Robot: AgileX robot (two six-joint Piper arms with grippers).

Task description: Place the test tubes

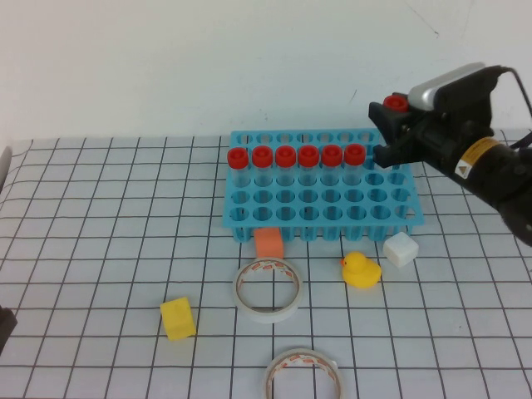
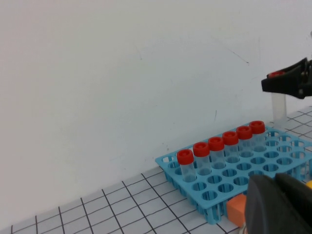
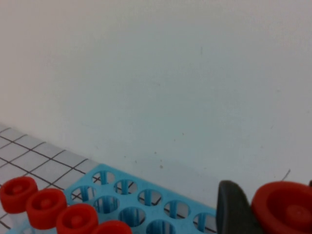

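Note:
A blue rack holds a row of several red-capped test tubes in its second row from the back. My right gripper hovers over the rack's back right corner, shut on another red-capped test tube. The left wrist view shows this tube hanging upright below the black fingers, just above the rack. In the right wrist view its red cap sits against one finger. My left gripper is shut with nothing in it, low at the near left, away from the rack.
In front of the rack lie an orange block, a white cube, a yellow duck, two tape rolls and a yellow cube. A white wall stands behind the rack.

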